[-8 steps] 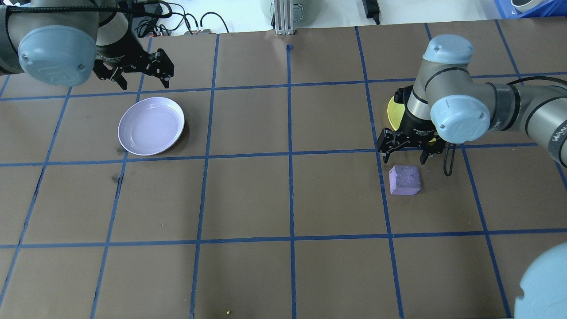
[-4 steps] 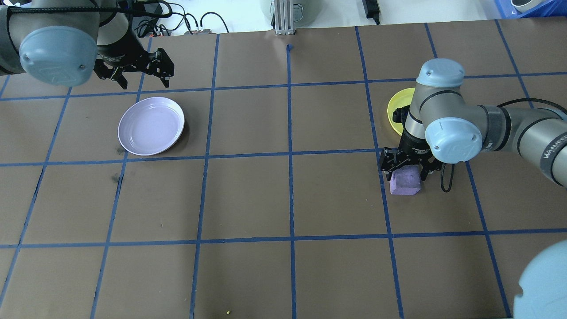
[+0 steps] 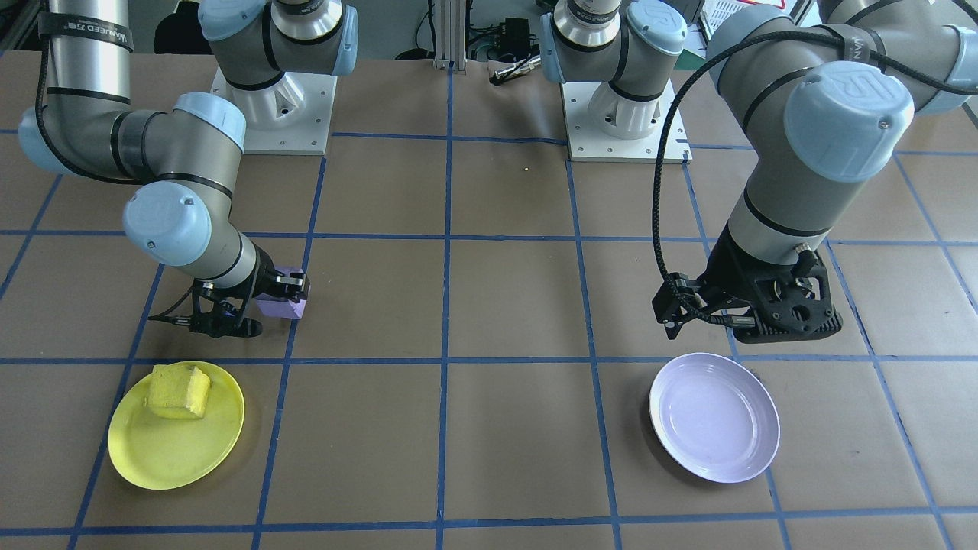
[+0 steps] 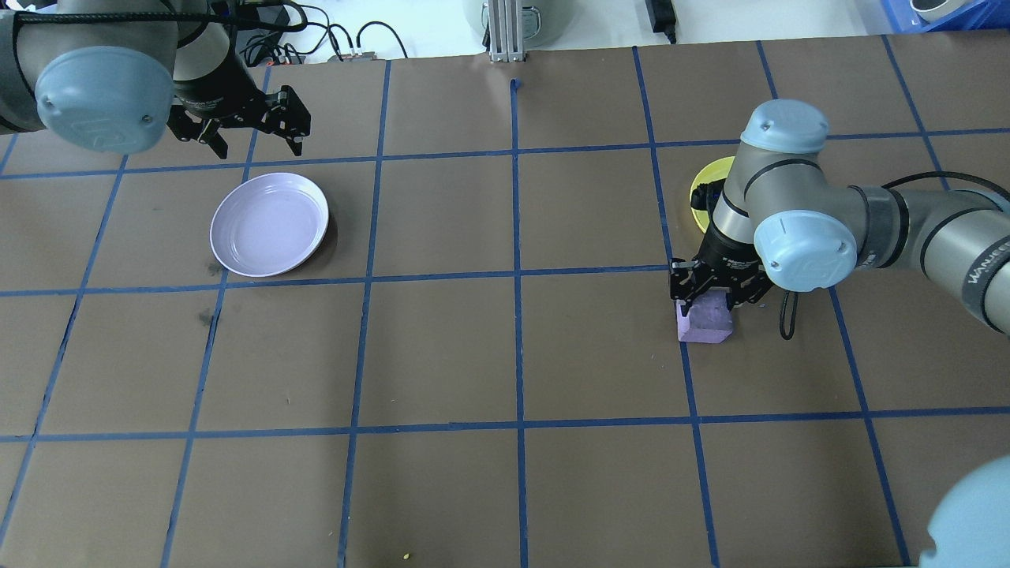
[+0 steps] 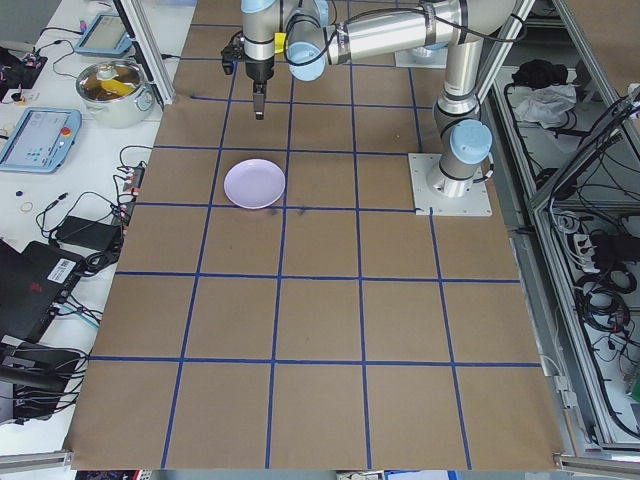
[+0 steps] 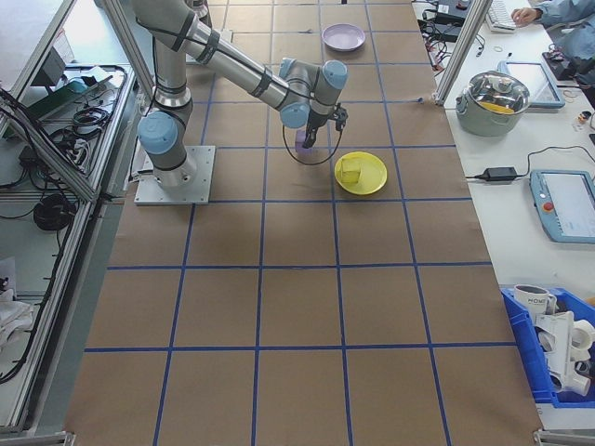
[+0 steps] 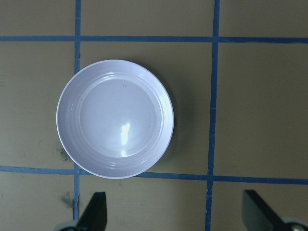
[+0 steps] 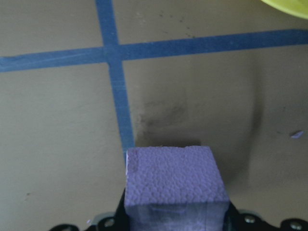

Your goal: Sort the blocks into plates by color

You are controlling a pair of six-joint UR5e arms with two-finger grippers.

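Observation:
My right gripper [image 4: 708,302] is shut on the purple block [image 4: 705,325], with its fingers on two opposite sides; the right wrist view shows the purple block [image 8: 173,175] filling the bottom, with a shadow on the table ahead of it. From the front, the right gripper [image 3: 263,305] holds the purple block [image 3: 290,309] just behind the yellow plate [image 3: 176,451]. The yellow block [image 3: 179,391] lies in that plate. My left gripper [image 4: 256,144] hangs open and empty beyond the lavender plate [image 4: 268,225]. The lavender plate [image 7: 115,118] holds nothing.
Blue tape lines grid the brown table. The arm hides most of the yellow plate [image 4: 701,189] from overhead. Cables [image 4: 331,35] and a metal post [image 4: 505,31] sit at the far edge. A pot [image 6: 502,93] and a person's hand [image 6: 530,14] show beside the table.
My right gripper came down from beside the yellow plate over the purple block, shut on it, and carried it a little to the left. The left arm stayed put.

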